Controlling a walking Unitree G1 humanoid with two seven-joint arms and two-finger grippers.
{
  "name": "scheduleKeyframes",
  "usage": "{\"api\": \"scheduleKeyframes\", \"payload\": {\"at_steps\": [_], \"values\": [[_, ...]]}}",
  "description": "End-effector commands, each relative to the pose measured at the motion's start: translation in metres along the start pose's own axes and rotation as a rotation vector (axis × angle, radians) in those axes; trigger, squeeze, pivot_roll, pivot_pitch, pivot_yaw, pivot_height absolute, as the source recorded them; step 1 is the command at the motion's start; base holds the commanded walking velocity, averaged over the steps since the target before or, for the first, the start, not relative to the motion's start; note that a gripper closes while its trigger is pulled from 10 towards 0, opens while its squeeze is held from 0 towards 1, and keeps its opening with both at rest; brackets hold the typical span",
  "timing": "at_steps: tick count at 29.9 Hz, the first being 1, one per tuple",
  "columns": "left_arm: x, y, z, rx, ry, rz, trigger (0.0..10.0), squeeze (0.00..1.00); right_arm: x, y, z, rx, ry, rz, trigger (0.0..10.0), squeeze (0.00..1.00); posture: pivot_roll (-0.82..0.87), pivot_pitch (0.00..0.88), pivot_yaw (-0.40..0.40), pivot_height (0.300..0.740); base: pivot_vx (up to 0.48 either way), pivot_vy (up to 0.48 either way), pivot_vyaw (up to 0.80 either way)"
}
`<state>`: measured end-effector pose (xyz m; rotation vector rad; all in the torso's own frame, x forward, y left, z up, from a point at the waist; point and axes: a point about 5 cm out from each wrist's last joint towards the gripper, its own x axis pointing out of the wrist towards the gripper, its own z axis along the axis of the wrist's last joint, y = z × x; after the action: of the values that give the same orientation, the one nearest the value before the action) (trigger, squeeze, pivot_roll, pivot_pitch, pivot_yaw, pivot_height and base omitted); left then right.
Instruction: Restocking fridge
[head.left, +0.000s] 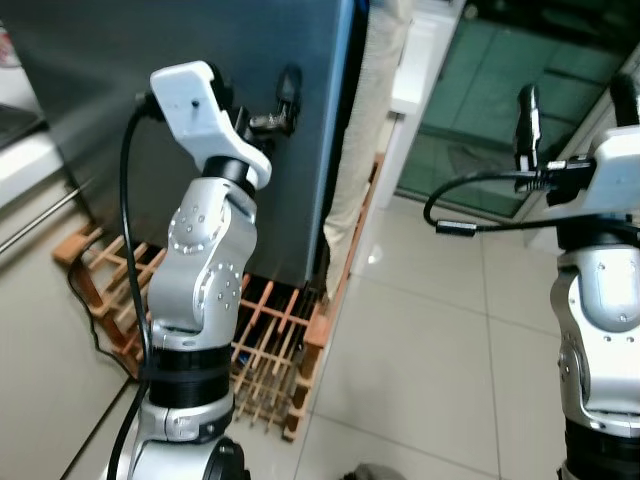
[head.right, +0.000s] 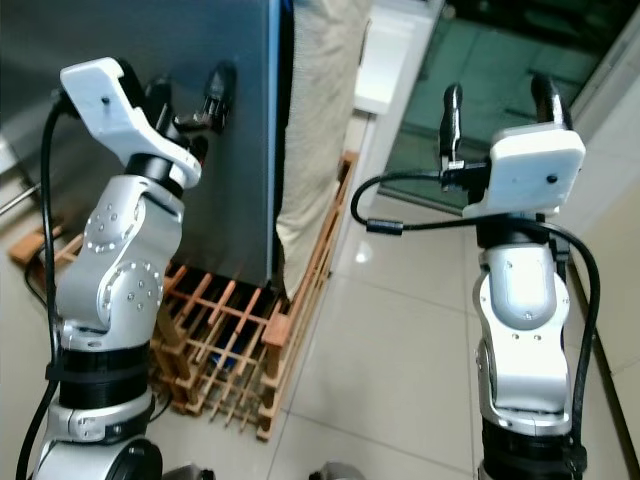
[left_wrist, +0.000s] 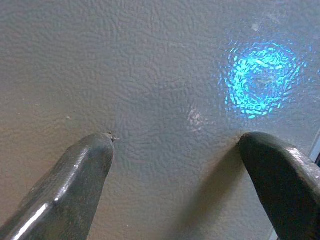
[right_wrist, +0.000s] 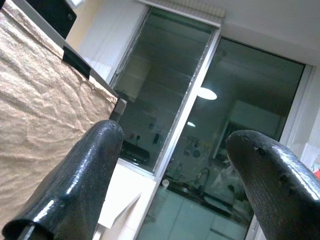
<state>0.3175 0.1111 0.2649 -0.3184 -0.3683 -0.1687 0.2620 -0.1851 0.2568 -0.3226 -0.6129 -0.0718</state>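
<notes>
Left wrist view: the left gripper (left_wrist: 175, 165) — fingers spread — presses at the grey fridge door (left_wrist: 150, 65); at two o'clock, a blue spot of light shines on the door.

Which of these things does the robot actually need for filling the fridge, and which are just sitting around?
Part of the job:
- tall grey textured-metal fridge, door shut
- left claw, open, tips at the fridge door
- right claw, open, raised and holding nothing

Just lying about:
- wooden slatted rack on the floor
- beige cloth hanging beside the fridge
- glass door
</notes>
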Motion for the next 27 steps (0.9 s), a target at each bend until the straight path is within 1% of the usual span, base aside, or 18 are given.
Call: {"api": "scheduleKeyframes", "payload": {"at_steps": [1, 2, 4, 5, 6, 7, 8, 9, 11, 15, 16, 17, 18, 20, 22, 23, 27], "values": [[-0.006, 0.005, 0.0, 0.025, -0.01, -0.003, 10.0, 0.0, -0.002, 0.0, -0.004, -0.005, 0.016, 0.007, 10.0, 0.0, -0.11, 0.016, -0.088, 0.711, 0.0, 0.0, 0.0], [-0.012, 0.009, 0.001, 0.042, -0.017, -0.015, 10.0, 0.0, -0.004, 0.0, -0.003, -0.004, 0.016, 0.007, 10.0, 0.0, -0.12, 0.017, -0.088, 0.711, 0.0, 0.0, 0.0], [-0.028, 0.019, 0.002, 0.069, -0.008, -0.065, 10.0, 0.0, -0.01, -0.004, -0.003, 0.002, 0.03, -0.005, 10.0, 0.0, -0.12, 0.018, -0.092, 0.711, 0.0, 0.0, 0.0], [-0.038, 0.021, 0.004, 0.089, -0.008, -0.114, 10.0, 0.0, -0.014, -0.006, -0.003, 0.009, 0.043, -0.013, 10.0, 0.0, -0.11, 0.021, -0.097, 0.711, 0.0, 0.0, 0.0], [-0.053, 0.021, 0.006, 0.139, 0.001, -0.191, 10.0, 0.0, -0.02, -0.009, -0.004, 0.013, 0.065, -0.019, 10.0, 0.0, -0.11, 0.023, -0.098, 0.711, 0.0, 0.0, 0.0], [-0.062, 0.021, 0.008, 0.173, 0.01, -0.245, 10.0, 0.0, -0.024, -0.01, -0.005, 0.016, 0.079, -0.021, 10.0, 0.0, -0.11, 0.023, -0.098, 0.711, 0.0, 0.0, 0.0], [-0.072, 0.023, 0.009, 0.187, 0.029, -0.266, 10.0, 0.0, -0.028, -0.012, -0.007, 0.019, 0.099, -0.027, 10.0, 0.0, -0.1, 0.024, -0.099, 0.711, 0.0, 0.0, 0.0], [-0.078, 0.025, 0.009, 0.192, 0.042, -0.272, 10.0, 0.0, -0.031, -0.014, -0.008, 0.021, 0.111, -0.031, 10.0, 0.0, -0.1, 0.023, -0.1, 0.711, 0.0, 0.0, 0.0], [-0.085, 0.033, 0.011, 0.148, 0.059, -0.207, 10.0, 0.0, -0.035, -0.017, -0.012, 0.03, 0.138, -0.046, 10.0, 0.0, -0.1, 0.021, -0.103, 0.711, 0.0, 0.0, 0.0], [-0.098, 0.035, 0.009, 0.163, 0.07, -0.133, 10.0, 0.0, -0.045, -0.02, -0.019, 0.058, 0.2, -0.056, 10.0, 0.0, -0.08, 0.014, -0.118, 0.711, 0.0, 0.0, 0.0], [-0.098, 0.035, 0.009, 0.163, 0.07, -0.133, 10.0, 0.0, -0.045, -0.02, -0.019, 0.058, 0.2, -0.056, 10.0, 0.0, -0.08, 0.014, -0.118, 0.711, 0.0, 0.0, 0.0], [-0.111, 0.039, 0.005, 0.147, 0.1, -0.09, 10.0, 0.0, -0.06, -0.018, -0.021, 0.075, 0.263, -0.032, 10.0, 0.0, -0.09, 0.01, -0.133, 0.711, 0.0, 0.0, 0.0], [-0.111, 0.039, 0.005, 0.147, 0.1, -0.09, 10.0, 0.0, -0.06, -0.018, -0.021, 0.075, 0.263, -0.032, 10.0, 0.0, -0.09, 0.01, -0.133, 0.711, 0.0, 0.0, 0.0], [-0.126, 0.037, 0.002, 0.135, 0.149, -0.091, 10.0, 0.0, -0.071, -0.019, -0.023, 0.083, 0.322, -0.016, 10.0, 0.0, -0.09, 0.009, -0.139, 0.711, 0.0, 0.0, -0.79], [-0.128, 0.035, 0.001, 0.131, 0.158, -0.1, 10.0, 0.0, -0.071, -0.019, -0.023, 0.081, 0.326, -0.013, 10.0, 0.0, -0.09, 0.011, -0.141, 0.711, 0.0, 0.0, -0.79], [-0.125, 0.032, 0.001, 0.134, 0.158, -0.107, 10.0, 0.0, -0.068, -0.018, -0.024, 0.08, 0.321, -0.003, 10.0, 0.0, -0.09, 0.009, -0.142, 0.711, 0.0, 0.0, -0.78], [-0.117, 0.032, 0.002, 0.138, 0.143, -0.109, 10.0, 0.0, -0.065, -0.014, -0.023, 0.083, 0.299, 0.029, 10.0, 0.0, -0.09, 0.005, -0.142, 0.711, 0.0, 0.0, -0.77]]}}
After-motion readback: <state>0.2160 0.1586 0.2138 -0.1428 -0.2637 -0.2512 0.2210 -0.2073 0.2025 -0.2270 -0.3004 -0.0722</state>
